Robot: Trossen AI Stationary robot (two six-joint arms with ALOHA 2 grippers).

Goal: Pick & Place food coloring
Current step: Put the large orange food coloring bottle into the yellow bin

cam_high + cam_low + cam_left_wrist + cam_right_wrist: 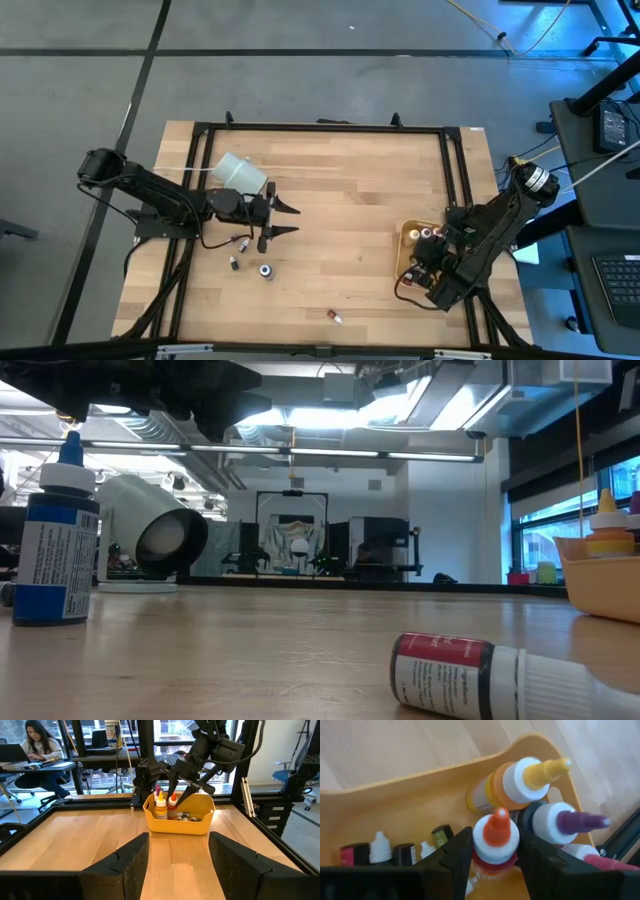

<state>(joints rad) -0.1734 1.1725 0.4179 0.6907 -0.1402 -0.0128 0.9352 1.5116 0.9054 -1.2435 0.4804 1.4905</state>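
Observation:
Several tiny food coloring bottles are on the wooden table. A blue one [55,550] stands upright and a red-labelled one [470,675] lies on its side. Others [240,242] [266,270] [333,316] are scattered near my left gripper [283,220]. That gripper is open, hovers level and holds nothing. More bottles stand and lie in the tan tray [404,255]. My right gripper [495,857] reaches down into the tray [420,775], with its fingers either side of an orange-capped red bottle [495,835]. My right gripper holds the orange-capped bottle by its white collar [495,842], pinched between the two fingers [457,855]. The fingers come slanting down from above. The bottle stands upright in the tray [180,827] beside a yellow-capped bottle [530,777] and a purple-capped bottle [570,822].
A white cup-like cylinder [240,172] lies on its side by the left arm, toward the far edge. A black frame runs around the tabletop. A person [37,745] sits at a desk beyond the table. Bare wood lies between the two arms.

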